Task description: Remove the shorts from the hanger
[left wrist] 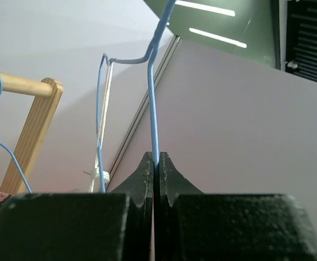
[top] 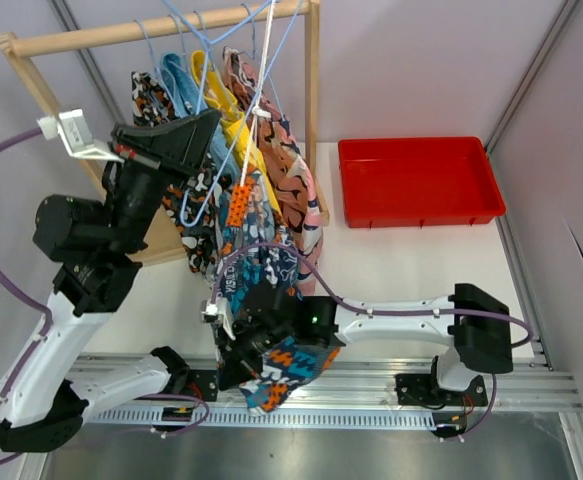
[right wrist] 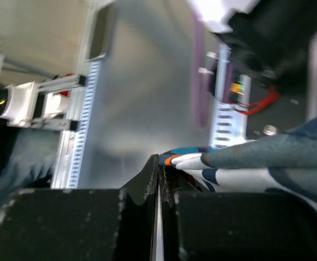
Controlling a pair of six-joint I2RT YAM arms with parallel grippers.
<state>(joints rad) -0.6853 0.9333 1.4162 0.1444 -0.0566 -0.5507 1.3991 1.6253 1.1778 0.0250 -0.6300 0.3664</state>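
Wrist views alone show left fingers [left wrist: 141, 182] clenched on the blue hanger wire [left wrist: 153, 109]; right fingers [right wrist: 143, 184] pinching blue-orange shorts [right wrist: 240, 163]; overhead, both grips obscured.

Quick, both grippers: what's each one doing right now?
Left gripper: closed on the blue wire hanger.
Right gripper: closed on the blue-orange patterned shorts.

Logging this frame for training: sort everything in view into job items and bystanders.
Job: blue-orange shorts, pinched by right gripper; blue wire hanger, clamped by left gripper; other hung shorts.
Bystanders: red tray; wooden rack.
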